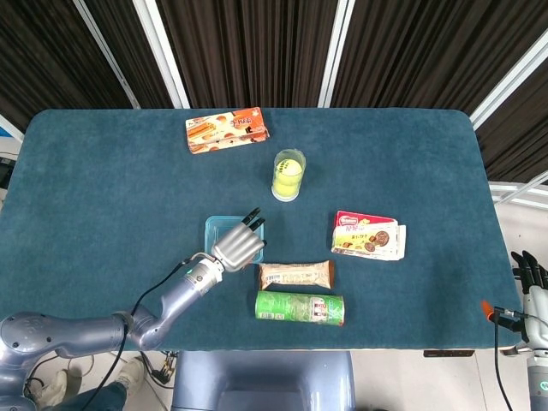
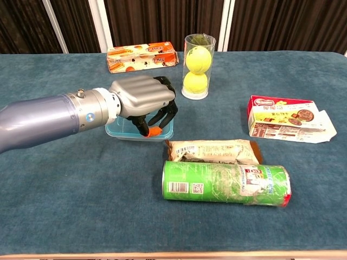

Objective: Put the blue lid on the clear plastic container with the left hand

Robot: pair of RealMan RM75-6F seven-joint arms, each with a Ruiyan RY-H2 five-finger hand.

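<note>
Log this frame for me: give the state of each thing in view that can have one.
Blue lid: on the clear plastic container, under the left hand.
Left hand: fingers curled down onto the lid.
Right hand: off the table edge, idle; fingers unclear.
Tennis ball tube: upright.
Green chip can: lying on its side.
Red cookie box: flap open.

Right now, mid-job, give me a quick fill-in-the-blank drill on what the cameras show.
1. The left robot hand is over the blue-lidded ____.
2. The clear tube holds two tennis ____.
3. The green can lies on its ____.
4. The cookie box sits to the ____ of the tube in the chest view.

Missing: container; balls; side; right
</note>
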